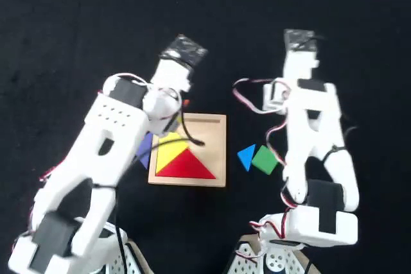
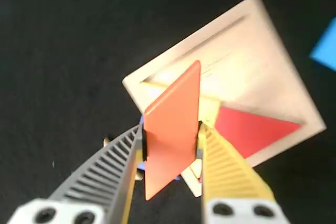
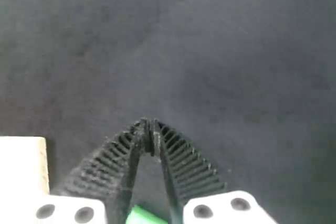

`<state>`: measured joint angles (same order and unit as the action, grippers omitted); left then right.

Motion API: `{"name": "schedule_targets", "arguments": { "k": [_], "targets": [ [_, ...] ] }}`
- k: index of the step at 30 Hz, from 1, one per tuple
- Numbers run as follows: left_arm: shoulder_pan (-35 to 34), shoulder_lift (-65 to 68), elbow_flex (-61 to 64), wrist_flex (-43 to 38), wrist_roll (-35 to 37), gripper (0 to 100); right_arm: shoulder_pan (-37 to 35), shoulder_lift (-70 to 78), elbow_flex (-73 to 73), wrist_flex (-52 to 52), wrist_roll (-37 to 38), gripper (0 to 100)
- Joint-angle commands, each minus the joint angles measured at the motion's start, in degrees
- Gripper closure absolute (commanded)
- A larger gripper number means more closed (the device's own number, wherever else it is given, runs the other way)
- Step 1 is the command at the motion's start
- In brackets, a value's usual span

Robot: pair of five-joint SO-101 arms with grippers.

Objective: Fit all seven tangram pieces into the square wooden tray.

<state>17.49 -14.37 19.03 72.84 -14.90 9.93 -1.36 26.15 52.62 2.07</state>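
On the black table, the wooden tray is lying between the arms. The left gripper is clamping an orange piece on edge near a corner of the tray. The right gripper is hanging with its jaws pressed together, empty. A red triangle and a yellow triangle are sitting inside the tray, while a green square and a blue triangle are lying beside it.

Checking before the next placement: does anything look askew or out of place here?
Yes. The orange piece is held on edge in the left gripper at the wooden tray corner, not flat like the red piece. The blue triangle and green square lie outside the tray on the black cloth.
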Motion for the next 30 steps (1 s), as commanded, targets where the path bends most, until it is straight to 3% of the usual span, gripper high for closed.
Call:
{"name": "schedule_targets", "arguments": {
  "k": [1,9,19,23,28,30],
  "targets": [
    [4.4,-7.8,-0.6,-1.1,-1.1,91,3.8,-4.5,-8.7,10.7,-1.4,98.7],
    [4.9,-20.4,13.0,-13.5,1.1,91,1.1,-7.5,-15.7,20.1,-1.3,98.7],
    [0.0,-50.7,48.9,-49.2,9.2,91,-7.8,-7.5,-33.4,40.8,9.3,98.7],
    [-2.3,-56.3,56.4,-52.7,14.2,91,-12.7,-7.9,-40.3,48.9,11.4,96.8],
    [-2.4,-61.5,59.6,-53.4,17.8,91,-24.7,-14.3,-37.8,48.6,10.6,79.9],
    [-2.3,-62.4,60.4,-56.3,17.8,91,-29.5,-16.7,-38.7,48.6,10.7,77.8]
  ]
}}
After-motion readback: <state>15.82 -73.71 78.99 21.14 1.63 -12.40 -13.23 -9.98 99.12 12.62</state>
